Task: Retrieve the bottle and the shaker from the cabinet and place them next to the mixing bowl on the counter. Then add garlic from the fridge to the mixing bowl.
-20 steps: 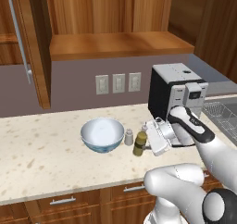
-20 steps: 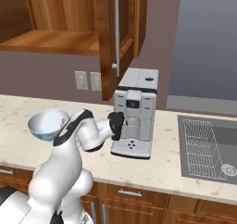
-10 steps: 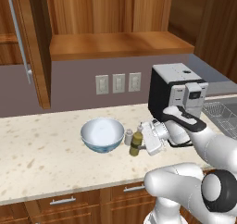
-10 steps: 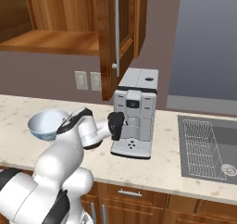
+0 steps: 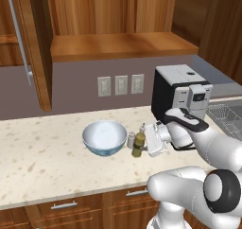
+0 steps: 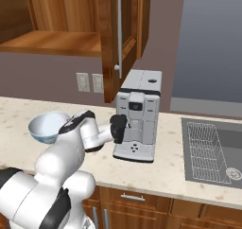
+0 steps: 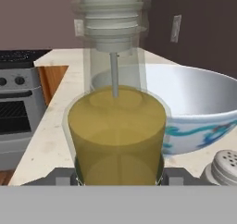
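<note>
**Bottle sitting in the gripper, beside the bowl**

In the left base view one of the gripper's (image 5: 144, 145) fingers is lying across the near side of the bottle (image 5: 138, 143), and in the right base view the arm's own white body is blocking the hand, the bottle and the shaker, leaving just the mixing bowl (image 6: 46, 127) peeking out at its left. In the hand view the bottle's (image 7: 116, 126) base is running off the lower edge, and the shaker (image 7: 224, 167) is being cut off at the corner. The bottle is standing upright between the two finger tips, which are closing narrowly on its sides. It is resting low over the counter (image 5: 47, 152), just beside the mixing bowl (image 5: 104, 137), with the shaker (image 5: 131, 140) tucked between bowl and bottle. Whether the bottle's base is touching the stone cannot be told.
</note>
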